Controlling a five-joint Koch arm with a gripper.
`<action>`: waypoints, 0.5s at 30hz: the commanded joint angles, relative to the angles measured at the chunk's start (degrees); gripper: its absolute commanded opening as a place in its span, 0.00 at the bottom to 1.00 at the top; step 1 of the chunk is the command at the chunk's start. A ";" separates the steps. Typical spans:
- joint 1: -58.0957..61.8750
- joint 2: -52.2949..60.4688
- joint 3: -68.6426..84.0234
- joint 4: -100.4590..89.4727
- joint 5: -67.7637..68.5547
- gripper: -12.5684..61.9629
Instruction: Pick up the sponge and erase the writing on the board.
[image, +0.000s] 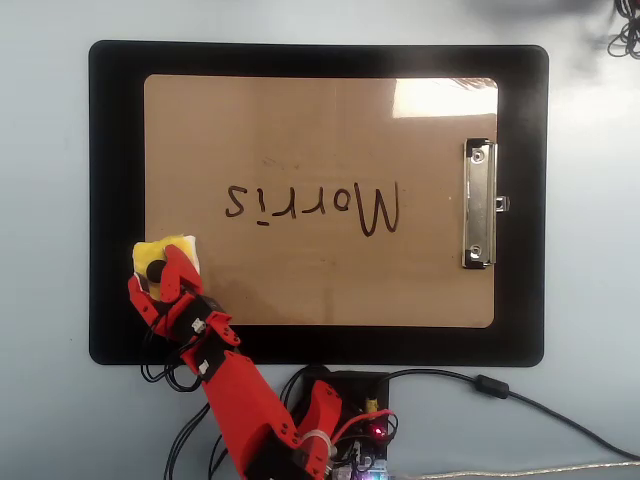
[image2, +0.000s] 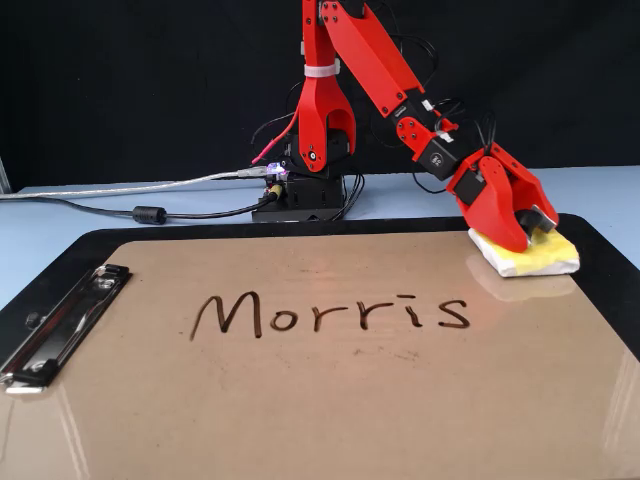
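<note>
Now, quick notes on what we see:
Gripper: red gripper is down on the sponge at the board's corner, jaws either side of the black knob.
Gripper state: we see the jaws narrowly apart around the knob in the overhead view; we cannot tell whether they actually pinch it, since the fixed view partly hides the knob behind the jaw.
Sponge: yellow sponge with a white edge sits flat on the board's lower-left corner in the overhead view, far right in the fixed view; mostly covered by the gripper.
Knob: black knob shows partly between the jaws, in both views.
Writing: dark word "Morris" is whole, upside down from overhead, upright in the fixed view, mid-board, well apart from the sponge.
Board: tan board lies flat on a black mat.
Clip: silver clip sits on the short side, right in the overhead view, left in the fixed view.
Arm: red arm reaches from its base at the mat's edge.
Bench: pale blue bench; cables trail from the base.
</note>
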 joint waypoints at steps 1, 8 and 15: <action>-0.70 -0.09 -1.41 -3.34 -0.18 0.56; -0.09 -0.44 -1.14 -3.43 1.14 0.39; 1.41 0.26 -0.97 -3.52 1.23 0.20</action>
